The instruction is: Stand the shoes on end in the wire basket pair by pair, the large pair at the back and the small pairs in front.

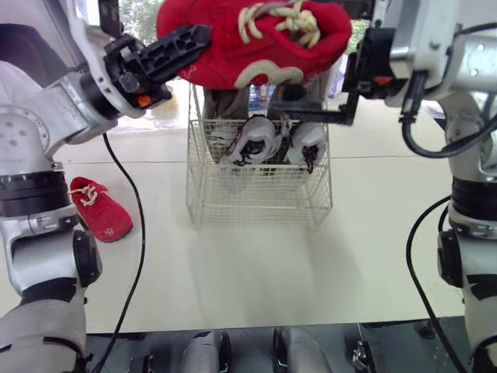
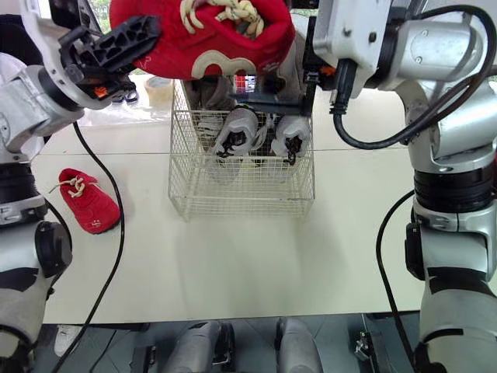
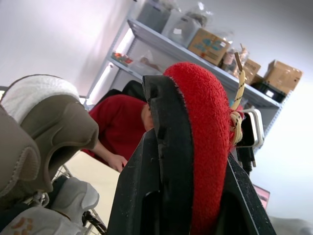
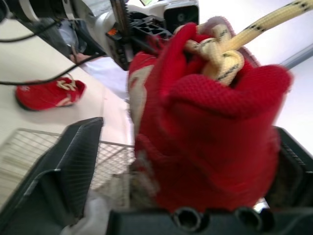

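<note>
A red shoe (image 1: 233, 47) with cream laces hangs high above the wire basket (image 1: 256, 203). My left gripper (image 1: 186, 43) is shut on its left end; a black finger (image 3: 166, 161) presses flat against the red fabric. My right gripper (image 4: 193, 147) is open, its fingers spread wide on either side of the shoe's laced end. Inside the basket a small grey-white pair (image 1: 260, 140) stands on end at the front, with a large brown-grey pair (image 1: 221, 101) behind it. The second red shoe (image 1: 101, 208) lies on the table to the left of the basket.
The basket stands at the middle of the pale table (image 1: 256, 272), with bare surface in front of it. A person in a red top (image 3: 117, 127) sits beyond the table, before shelves of boxes (image 3: 215, 44). Black cables (image 1: 128, 194) hang from both arms.
</note>
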`<state>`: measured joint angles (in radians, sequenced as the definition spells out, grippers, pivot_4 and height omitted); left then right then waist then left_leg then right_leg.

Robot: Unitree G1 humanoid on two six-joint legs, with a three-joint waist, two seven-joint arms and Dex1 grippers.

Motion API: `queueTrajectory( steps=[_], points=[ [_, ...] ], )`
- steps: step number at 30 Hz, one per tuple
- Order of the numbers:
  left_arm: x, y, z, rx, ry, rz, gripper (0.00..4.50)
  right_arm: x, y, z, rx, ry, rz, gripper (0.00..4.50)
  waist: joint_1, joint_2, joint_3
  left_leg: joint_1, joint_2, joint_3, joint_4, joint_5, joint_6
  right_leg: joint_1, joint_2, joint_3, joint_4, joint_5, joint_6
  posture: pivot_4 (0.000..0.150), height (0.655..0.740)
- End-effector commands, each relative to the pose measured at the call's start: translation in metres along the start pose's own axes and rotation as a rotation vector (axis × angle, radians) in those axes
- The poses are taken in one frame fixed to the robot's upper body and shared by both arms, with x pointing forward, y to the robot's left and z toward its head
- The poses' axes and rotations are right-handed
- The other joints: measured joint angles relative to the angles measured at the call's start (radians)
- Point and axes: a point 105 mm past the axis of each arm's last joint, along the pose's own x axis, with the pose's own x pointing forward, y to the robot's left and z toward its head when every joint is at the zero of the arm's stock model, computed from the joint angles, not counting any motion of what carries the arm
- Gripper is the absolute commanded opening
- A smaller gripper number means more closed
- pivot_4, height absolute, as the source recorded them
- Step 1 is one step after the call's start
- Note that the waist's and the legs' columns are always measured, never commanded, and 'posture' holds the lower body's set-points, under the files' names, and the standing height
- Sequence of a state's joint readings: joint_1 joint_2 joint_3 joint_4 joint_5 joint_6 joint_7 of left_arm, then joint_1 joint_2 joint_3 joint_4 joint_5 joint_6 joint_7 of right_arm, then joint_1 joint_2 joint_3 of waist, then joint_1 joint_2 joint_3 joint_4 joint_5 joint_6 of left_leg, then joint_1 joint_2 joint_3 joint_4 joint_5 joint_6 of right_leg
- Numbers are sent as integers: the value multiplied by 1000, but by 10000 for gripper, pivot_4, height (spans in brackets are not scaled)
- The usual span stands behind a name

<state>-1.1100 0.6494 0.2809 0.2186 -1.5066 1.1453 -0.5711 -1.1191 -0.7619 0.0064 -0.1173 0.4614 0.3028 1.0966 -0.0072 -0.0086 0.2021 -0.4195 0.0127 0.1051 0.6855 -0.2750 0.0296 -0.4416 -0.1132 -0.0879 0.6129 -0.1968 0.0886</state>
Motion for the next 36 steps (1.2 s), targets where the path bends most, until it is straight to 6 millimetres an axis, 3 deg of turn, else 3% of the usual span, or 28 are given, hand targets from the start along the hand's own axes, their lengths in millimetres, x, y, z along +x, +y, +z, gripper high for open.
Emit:
queueTrajectory(
  steps=[1, 4, 7, 9, 11, 13, 18, 22, 32, 36],
  points=[
    [-13, -24, 33, 99, -196, -54, 2464, -33, -20, -8, 236, -61, -232, 44223, -1, -1, 0, 0, 0, 0, 0, 0, 0, 0, 0, 0, 0, 0, 0, 1500, 7400],
    [-20, -25, 41, 134, -372, -24, 2464, -50, -24, -19, 617, -309, -484, 44223, -4, -2, -1, 0, 1, 0, 0, 0, 0, 0, -1, 0, 0, 0, 0, 1500, 7400],
    [-20, -27, 40, 150, -506, -6, 2464, -52, -19, -15, 925, -617, -630, 44223, -5, -2, -1, 2, 2, 0, -1, 1, -2, 0, -1, 0, 1, 1, -1, 1500, 7400],
    [-13, -26, 33, 141, -551, -1, 2464, -45, -16, -13, 1095, -784, -686, 44223, -5, -2, -1, 2, 2, -1, -1, 2, -3, 0, 0, 0, 2, 1, -1, 1500, 7400],
    [-4, -22, 29, 118, -591, -8, 2464, -25, -11, -10, 1184, -830, -673, 44223, -4, -1, -1, 2, 2, -1, -2, 2, -3, -1, 1, 0, 2, 1, -2, 1500, 7400],
    [7, -14, 21, 115, -591, 1, 2464, -4, -10, -2, 1210, -850, -649, 44223, -3, -1, -1, 2, 1, 0, -1, 2, -3, 0, 1, 0, 2, 1, -2, 1500, 7400],
    [19, -9, 8, 125, -559, 1, 2464, 11, -14, 9, 1207, -878, -631, 44223, -3, -2, -1, 0, 0, -1, -1, 1, 2, 0, 1, 0, 1, 1, -2, 1500, 7400],
    [26, -3, -12, 126, -488, 20, 2464, 10, -16, 12, 1174, -898, -588, 44223, -5, -2, -2, 0, 0, 0, -1, 1, 2, 0, 1, 0, 1, 1, -1, 1500, 7400],
    [20, 9, -30, 123, -427, 64, 2464, 10, -24, 17, 1162, -948, -566, 44223, -6, -2, -1, -1, 1, -1, -1, 1, 2, 0, 2, 0, 1, 1, -1, 1500, 7400],
    [22, 13, -35, 130, -404, 79, 2464, 12, -24, 20, 1165, -962, -552, 31105, -5, -2, -1, -1, 1, -1, -1, 1, 2, 0, 2, 0, 1, 1, -1, 1500, 7400]
  ],
)
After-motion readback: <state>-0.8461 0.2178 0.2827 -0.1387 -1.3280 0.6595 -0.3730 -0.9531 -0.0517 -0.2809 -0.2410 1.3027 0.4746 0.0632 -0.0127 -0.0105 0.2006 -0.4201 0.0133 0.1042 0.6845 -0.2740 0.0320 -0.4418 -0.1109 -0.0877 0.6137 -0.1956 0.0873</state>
